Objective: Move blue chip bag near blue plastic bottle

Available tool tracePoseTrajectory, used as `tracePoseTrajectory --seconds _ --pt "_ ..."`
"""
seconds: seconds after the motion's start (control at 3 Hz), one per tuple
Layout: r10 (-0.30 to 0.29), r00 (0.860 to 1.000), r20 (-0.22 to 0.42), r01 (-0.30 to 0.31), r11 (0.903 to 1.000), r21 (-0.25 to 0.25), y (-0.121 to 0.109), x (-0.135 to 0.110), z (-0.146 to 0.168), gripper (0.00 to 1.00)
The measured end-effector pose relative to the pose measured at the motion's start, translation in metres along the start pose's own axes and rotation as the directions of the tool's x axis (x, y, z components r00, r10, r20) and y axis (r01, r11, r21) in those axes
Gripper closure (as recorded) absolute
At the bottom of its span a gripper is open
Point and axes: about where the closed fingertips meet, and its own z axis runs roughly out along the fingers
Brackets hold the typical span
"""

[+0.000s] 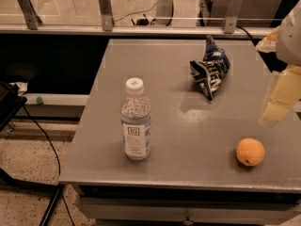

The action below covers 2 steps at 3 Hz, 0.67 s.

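Observation:
The blue chip bag (209, 68) is a crumpled dark blue foil bag with white lettering. It lies at the back right of the grey table (188, 126). The blue plastic bottle (136, 120) stands upright at the front left, with a white cap and a white-and-blue label. My gripper (276, 106) hangs at the right edge of the view, pale and blurred. It is above the table's right side, to the right of the bag and apart from it. It holds nothing that I can see.
A round orange fruit (250, 151) sits at the front right of the table, below the gripper. A glass railing with metal posts (104, 8) runs behind the table. Black cables (47, 145) hang at the left, on the floor side.

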Motion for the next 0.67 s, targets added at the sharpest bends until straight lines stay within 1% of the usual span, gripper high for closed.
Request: tracePoseTrajectory --seconds 0.33,0.67 --pt "-0.001 1.000 0.002 0.001 1.0000 0.005 -0.001 -0.001 0.000 0.00" --pt "-0.040 0.999 0.013 0.040 0.9980 0.049 -0.016 0.000 0.010 0.00"
